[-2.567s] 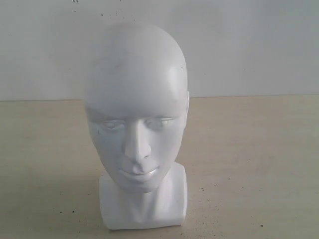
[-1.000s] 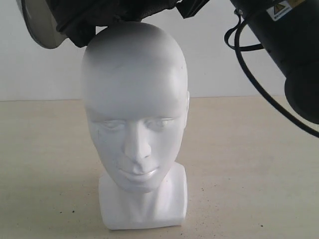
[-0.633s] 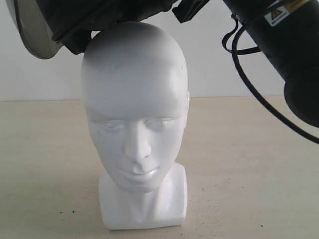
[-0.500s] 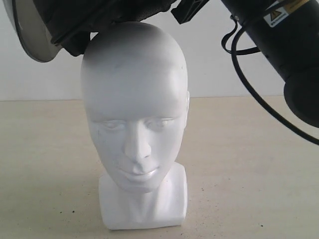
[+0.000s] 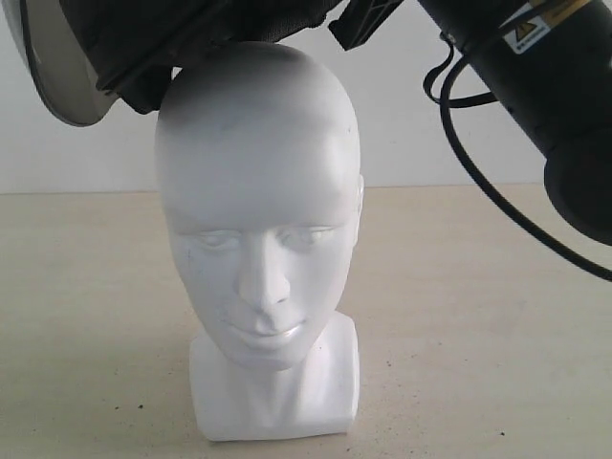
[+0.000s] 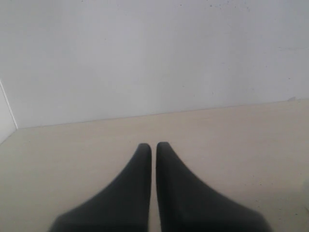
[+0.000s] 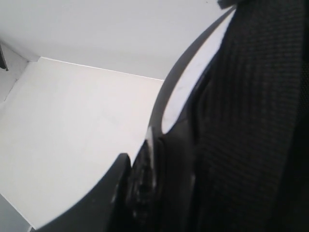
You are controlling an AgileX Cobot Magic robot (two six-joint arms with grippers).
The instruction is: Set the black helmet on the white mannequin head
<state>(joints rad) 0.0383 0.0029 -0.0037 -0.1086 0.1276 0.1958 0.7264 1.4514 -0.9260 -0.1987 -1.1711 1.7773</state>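
Black helmet (image 5: 143,38) is hanging tilted at eleven o'clock over the crown of the white mannequin head (image 5: 258,210); we are gripping its rim with our right hand (image 5: 365,21) to cap it, left hand (image 6: 153,151) closed, empty

The black helmet (image 5: 143,43) arrives
It enters from above, then edges down toward the white mannequin head (image 5: 258,191).

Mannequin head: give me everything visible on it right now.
The white mannequin head is smooth, glossy and bald, plastic-looking, with moulded eyes, nose and lips, a short neck and a squarish block base. It stands upright on the beige table, facing the exterior camera. The tilted black helmet overlaps the crown on that view's left, apparently touching it, not seated.
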